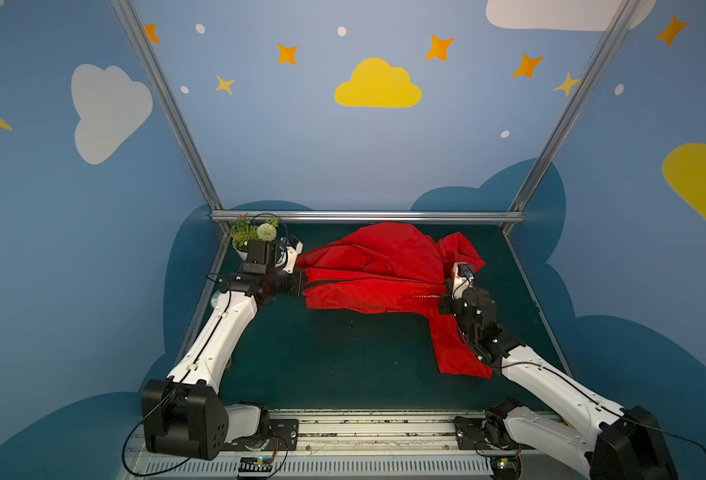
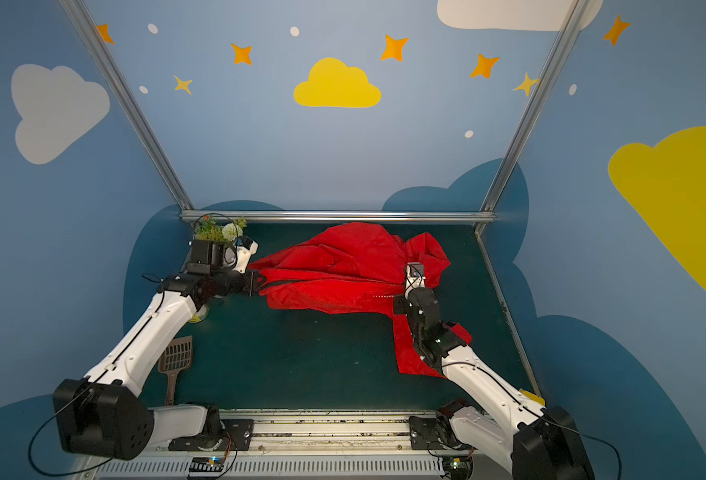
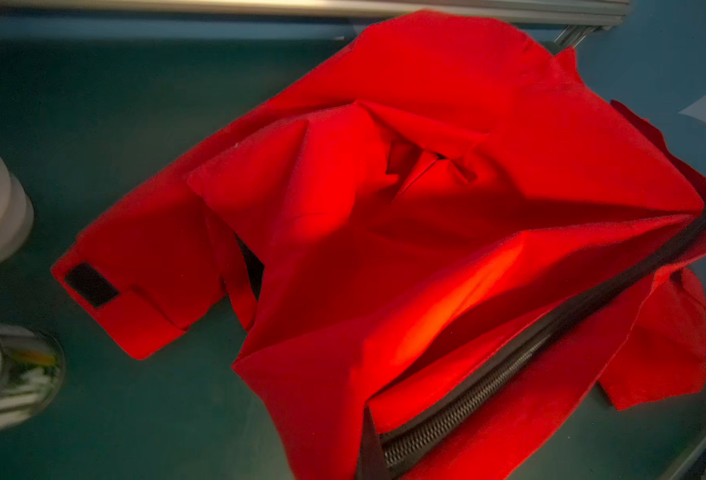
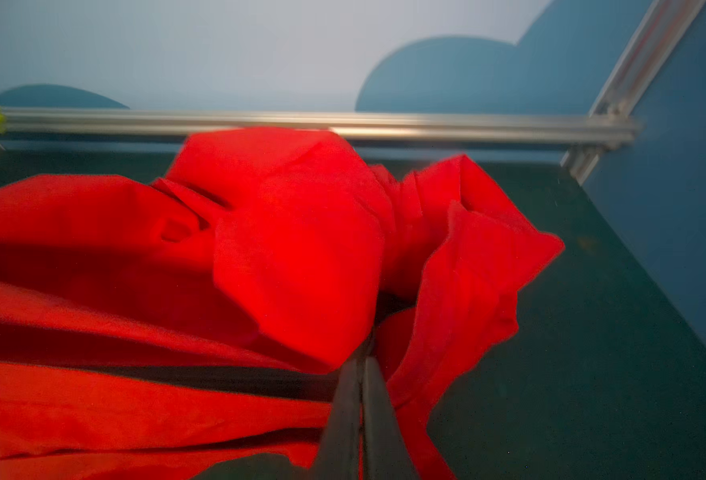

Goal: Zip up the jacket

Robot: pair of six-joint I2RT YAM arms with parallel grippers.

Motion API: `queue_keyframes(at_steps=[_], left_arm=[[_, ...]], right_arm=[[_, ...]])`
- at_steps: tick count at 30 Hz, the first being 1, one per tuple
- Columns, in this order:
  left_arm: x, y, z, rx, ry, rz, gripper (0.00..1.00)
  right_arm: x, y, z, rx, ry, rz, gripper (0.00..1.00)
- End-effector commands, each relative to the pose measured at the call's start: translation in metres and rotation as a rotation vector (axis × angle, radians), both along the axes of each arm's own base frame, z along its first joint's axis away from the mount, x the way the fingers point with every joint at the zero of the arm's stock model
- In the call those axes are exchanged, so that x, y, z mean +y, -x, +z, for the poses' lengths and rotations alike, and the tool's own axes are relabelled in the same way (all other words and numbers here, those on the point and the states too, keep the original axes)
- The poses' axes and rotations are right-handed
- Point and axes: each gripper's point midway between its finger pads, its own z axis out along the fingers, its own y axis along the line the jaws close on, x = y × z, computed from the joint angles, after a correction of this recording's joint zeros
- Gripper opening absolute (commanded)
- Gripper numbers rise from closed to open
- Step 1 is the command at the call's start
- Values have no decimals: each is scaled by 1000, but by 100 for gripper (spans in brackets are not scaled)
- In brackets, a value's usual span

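Red jacket [image 1: 384,266] on dark green mat [image 1: 343,365], blue cloud-painted walls [image 1: 301,158].

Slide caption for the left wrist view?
Red jacket crumpled on the green table, black front zipper running away from the camera.

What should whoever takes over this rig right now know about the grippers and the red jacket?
Left gripper: shut on the jacket at the hem end of its front zipper.
Right gripper: shut at the zipper's collar end, apparently on the slider.
Jacket: on the green table, stretched taut between both grippers, one sleeve trailing toward the front.
Done: teeth look meshed along the visible length.
To do: confirm the top stretch is closed, then release both grips.
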Motion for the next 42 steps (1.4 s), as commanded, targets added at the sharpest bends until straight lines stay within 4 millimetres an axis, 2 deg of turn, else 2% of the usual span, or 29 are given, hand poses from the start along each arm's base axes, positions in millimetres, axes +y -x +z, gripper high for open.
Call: queue_keyframes(at_steps=[1,5,9,15,19,22,24,26,28,30,31,33,35,36,37,38,42], left_arm=[[28,-6,5,-94,-38,145,3],[37,16,-29,-52,-51,198,3],[48,27,-42,-100,-100,239,3],[62,34,-40,-218,-145,290,3],[65,35,-43,-198,-181,277,3],[68,27,-34,-202,-181,299,3],[59,17,-23,-209,-142,268,3],[44,4,-11,-207,-69,220,3],[25,-15,0,-188,17,160,3],[16,-42,12,-170,55,148,3],[23,-55,14,-163,27,184,3],[49,-78,30,-183,-41,251,3],[73,-90,46,-201,8,309,3],[83,-93,54,-214,18,323,3],[89,-94,59,-224,14,330,3],[94,-94,63,-237,5,333,3],[91,-93,65,-253,14,305,3]], right_arm=[[-49,12,-1,-36,-78,-241,0],[-76,32,-19,-26,-140,-363,0],[-105,50,-30,-27,-185,-492,0],[-133,69,-40,-45,-251,-591,0],[-149,72,-41,-25,-243,-645,0],[-160,72,-39,-16,-255,-691,0],[-156,61,-28,-30,-259,-641,0],[-140,44,-14,-23,-264,-544,0],[-117,20,-3,12,-293,-451,0],[-109,-3,6,27,-276,-447,0],[-111,-13,11,12,-263,-468,0],[-129,-29,15,-17,-233,-564,0],[-143,-41,21,-20,-237,-574,0],[-149,-43,18,-8,-229,-577,0],[-151,-48,26,-31,-219,-569,0],[-156,-52,35,-53,-210,-579,0],[-160,-56,37,-51,-229,-582,0]])
